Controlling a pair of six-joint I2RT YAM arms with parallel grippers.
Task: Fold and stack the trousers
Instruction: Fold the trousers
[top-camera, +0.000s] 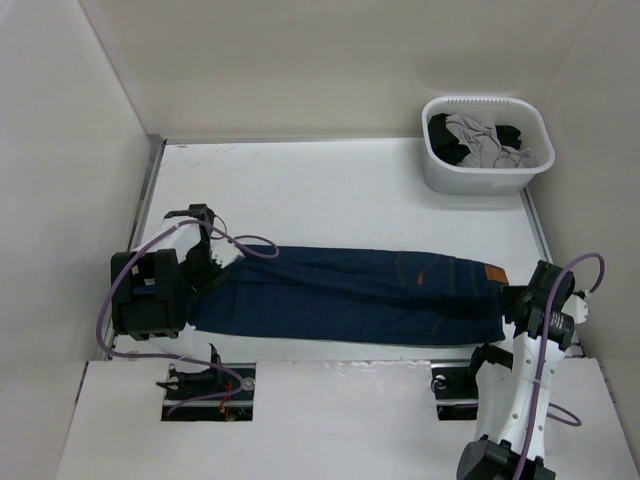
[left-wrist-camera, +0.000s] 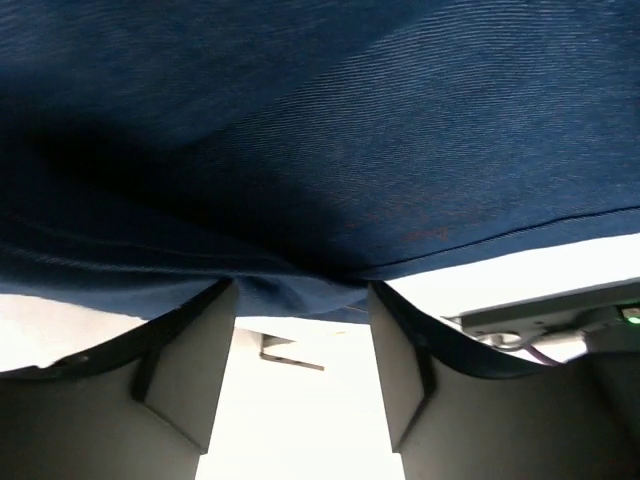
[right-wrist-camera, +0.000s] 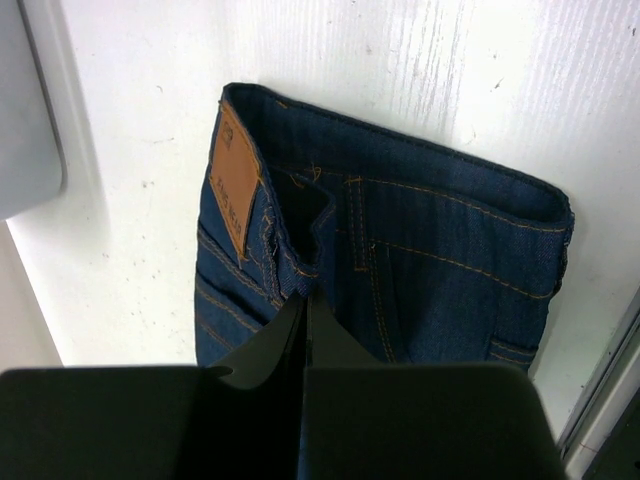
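Note:
The trousers (top-camera: 350, 295) are dark navy jeans lying lengthwise across the table, legs to the left, waistband with its tan patch (top-camera: 491, 273) to the right. My left gripper (top-camera: 207, 265) is at the leg end. In the left wrist view its fingers (left-wrist-camera: 190, 370) stand well apart, with the denim (left-wrist-camera: 320, 150) draped across their tips and white table showing in the gap, so the left gripper (left-wrist-camera: 300, 292) is open. My right gripper (top-camera: 522, 305) is at the waist end. In its wrist view the right gripper (right-wrist-camera: 305, 295) is shut, tips pinching the waistband (right-wrist-camera: 400, 260) beside the patch (right-wrist-camera: 235, 180); the cloth is drawn up into them.
A white basket (top-camera: 470, 180) with grey and black garments (top-camera: 480, 140) stands at the back right corner. White walls enclose the table on the left, back and right. Two cut-outs at the near edge hold the arm bases (top-camera: 205, 385).

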